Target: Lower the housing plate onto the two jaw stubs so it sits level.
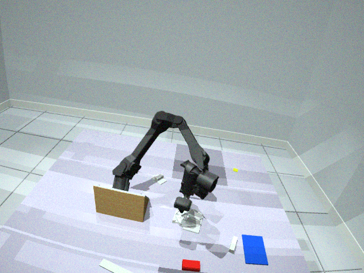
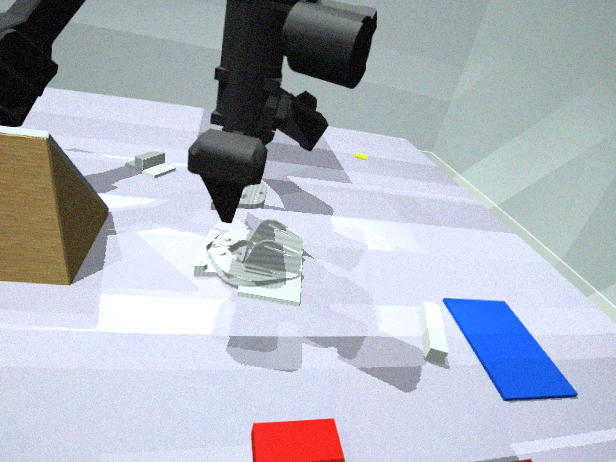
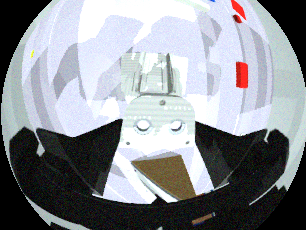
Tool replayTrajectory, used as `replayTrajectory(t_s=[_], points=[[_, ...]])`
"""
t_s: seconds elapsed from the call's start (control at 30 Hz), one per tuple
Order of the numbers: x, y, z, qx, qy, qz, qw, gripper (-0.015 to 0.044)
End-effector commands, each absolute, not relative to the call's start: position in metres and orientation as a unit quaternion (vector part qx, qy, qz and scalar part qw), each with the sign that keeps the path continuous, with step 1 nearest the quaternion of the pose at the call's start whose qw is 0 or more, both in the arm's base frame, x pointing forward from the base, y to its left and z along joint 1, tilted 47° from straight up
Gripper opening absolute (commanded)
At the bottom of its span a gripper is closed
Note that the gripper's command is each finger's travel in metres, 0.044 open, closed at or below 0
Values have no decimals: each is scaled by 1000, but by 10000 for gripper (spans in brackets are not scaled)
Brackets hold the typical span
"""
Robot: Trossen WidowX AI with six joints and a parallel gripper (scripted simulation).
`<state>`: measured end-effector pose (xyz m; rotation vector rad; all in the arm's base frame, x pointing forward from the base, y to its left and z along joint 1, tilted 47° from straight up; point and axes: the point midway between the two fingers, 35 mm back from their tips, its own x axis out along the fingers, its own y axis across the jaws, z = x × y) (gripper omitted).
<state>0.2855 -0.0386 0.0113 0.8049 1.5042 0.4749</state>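
The white housing plate [image 3: 159,112] [image 2: 256,196], with two round holes, spans the space between my fingertips. My gripper [image 3: 159,121] is shut on it, fingers wide apart. In the exterior view one dark finger covers part of the plate; in the top view the plate is hidden. The white base [image 1: 192,229] [image 2: 274,295] stands on the table, with the ribbed grey jaws [image 2: 280,240] [image 1: 192,217] on it. The plate is held above the table, behind the base as the exterior camera sees it, apart from the jaws. The jaw stubs cannot be made out clearly.
A wooden wedge block [image 1: 119,204] [image 2: 30,210] [image 3: 170,172] stands left of the base. Small grey and white supports [image 1: 159,178] [image 2: 155,165] lie behind. A white bar [image 1: 233,244] [image 2: 433,332], a blue sheet [image 1: 254,249] [image 2: 510,347] and a red block [image 1: 191,265] [image 2: 297,442] lie nearer the front.
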Motion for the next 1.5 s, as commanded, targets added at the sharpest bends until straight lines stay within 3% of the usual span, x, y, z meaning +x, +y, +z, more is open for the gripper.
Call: replayTrajectory(t_s=[0.0, 1.47], points=[[286, -39, 10, 352, 659, 205, 632, 351], [273, -35, 13, 350, 658, 208, 633, 351]])
